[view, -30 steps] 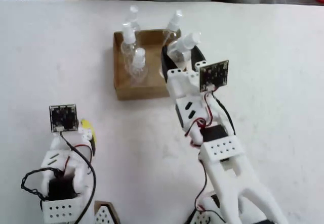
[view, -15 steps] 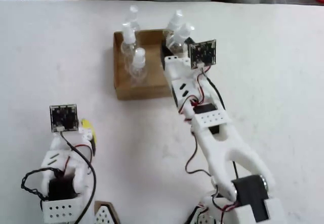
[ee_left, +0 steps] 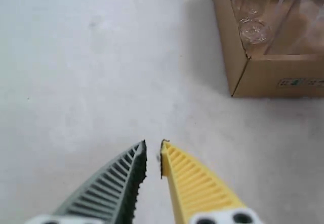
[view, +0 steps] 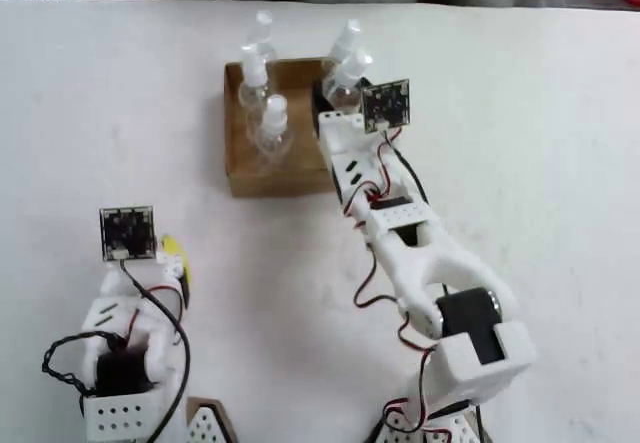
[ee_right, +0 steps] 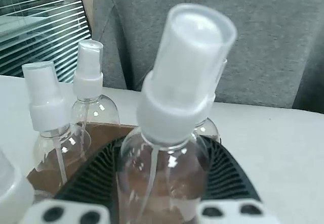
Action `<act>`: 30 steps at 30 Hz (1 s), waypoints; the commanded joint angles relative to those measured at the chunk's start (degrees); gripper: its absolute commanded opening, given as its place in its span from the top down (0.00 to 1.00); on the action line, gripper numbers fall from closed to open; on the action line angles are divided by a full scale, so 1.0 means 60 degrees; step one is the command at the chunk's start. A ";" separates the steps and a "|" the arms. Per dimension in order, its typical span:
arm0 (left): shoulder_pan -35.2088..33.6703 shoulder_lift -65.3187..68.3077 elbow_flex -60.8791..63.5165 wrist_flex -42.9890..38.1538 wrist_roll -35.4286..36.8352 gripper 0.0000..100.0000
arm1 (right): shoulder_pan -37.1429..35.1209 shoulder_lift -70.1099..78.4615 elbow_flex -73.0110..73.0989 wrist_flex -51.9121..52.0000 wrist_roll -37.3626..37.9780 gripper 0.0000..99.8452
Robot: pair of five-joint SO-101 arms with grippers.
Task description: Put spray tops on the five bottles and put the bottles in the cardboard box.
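My right gripper [view: 337, 101] is shut on a clear bottle [view: 349, 71] with a white spray top, upright over the right wall of the cardboard box [view: 242, 163]. In the right wrist view this bottle [ee_right: 174, 113] stands between the black fingers [ee_right: 88, 178]. Two capped bottles [view: 254, 75] [view: 272, 125] stand inside the box. Two more [view: 262, 29] [view: 346, 37] stand at the box's far side; I cannot tell whether inside or behind. My left gripper [ee_left: 153, 155] is shut on nothing, low over bare table at the near left, well short of the box [ee_left: 273, 77].
The white table [view: 520, 133] is bare to the right and left of the box. A grey chair back [ee_right: 202, 42] stands beyond the far edge. The left arm's base and cables [view: 115, 363] sit at the near left corner.
The right arm has stretched forward and slightly left, carrying its bottle from beside the box's right wall to over that wall. The left arm has stayed still.
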 commanded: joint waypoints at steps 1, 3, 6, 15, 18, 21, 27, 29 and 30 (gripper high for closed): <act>0.0110 -0.0051 -0.0015 0.0029 -0.0103 0.92 | 0.0051 0.0256 -0.0718 -0.0227 0.0117 0.98; 0.0110 -0.0051 -0.0015 0.0029 -0.0103 0.92 | 0.0066 0.0491 -0.0850 -0.0227 0.0117 0.98; 0.0110 -0.0051 -0.0015 0.0029 -0.0103 0.92 | 0.0168 0.0769 -0.1055 -0.0227 0.0117 0.98; 0.0110 -0.0051 -0.0015 0.0029 -0.0103 0.92 | 0.0330 0.1282 -0.1377 -0.0227 0.0117 0.98; 0.0110 -0.0051 -0.0015 0.0029 -0.0103 0.92 | 0.0300 0.1297 -0.1377 -0.0227 0.0117 0.98; 0.0110 -0.0051 -0.0015 0.0029 -0.0103 0.92 | 0.0286 0.1311 -0.1377 -0.0227 0.0132 0.98; 0.0110 -0.0051 -0.0015 0.0029 -0.0103 0.92 | 0.0227 0.1326 -0.1363 -0.0198 0.0762 0.98; 0.0110 -0.0051 -0.0015 0.0029 -0.0103 0.92 | 0.0125 0.1326 -0.1319 -0.0198 0.1070 0.98; 0.0110 -0.0051 -0.0015 0.0029 -0.0103 0.92 | 0.0110 0.1326 -0.1319 -0.0198 0.1128 0.98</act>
